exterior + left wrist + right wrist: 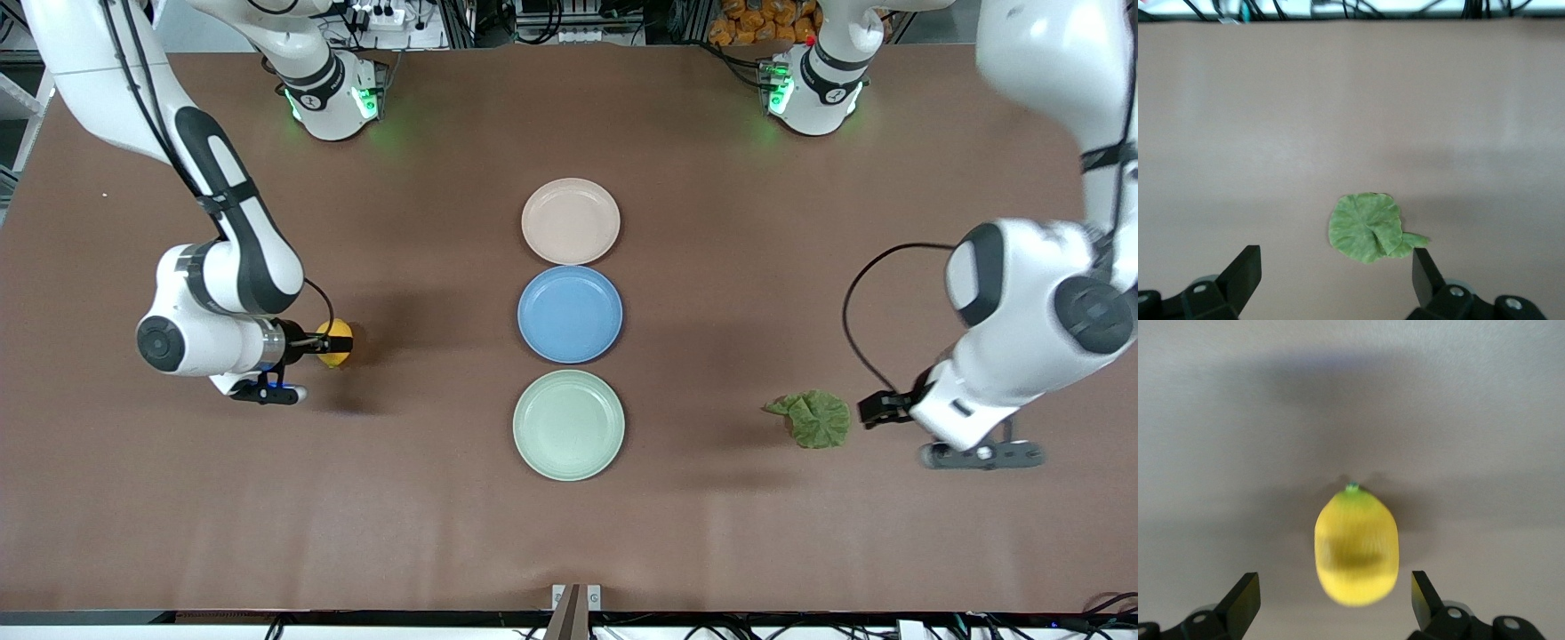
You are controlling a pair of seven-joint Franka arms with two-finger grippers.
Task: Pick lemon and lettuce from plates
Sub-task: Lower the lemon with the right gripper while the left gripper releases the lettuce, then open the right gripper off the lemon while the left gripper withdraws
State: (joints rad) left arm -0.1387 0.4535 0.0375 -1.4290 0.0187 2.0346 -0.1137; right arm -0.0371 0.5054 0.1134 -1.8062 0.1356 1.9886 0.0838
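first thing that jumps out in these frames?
Three bare plates in a row mid-table: the beige plate nearest the arm bases, the blue plate in the middle, the green plate nearest the front camera. The lemon lies on the tabletop toward the right arm's end, at the open right gripper. The lettuce lies toward the left arm's end, at the open left gripper.

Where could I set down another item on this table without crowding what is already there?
Bare table runs between the lemon and the plates, and between the plates and the lettuce. It is crowded at the lemon, where the open right gripper sits, and at the lettuce by the open left gripper.
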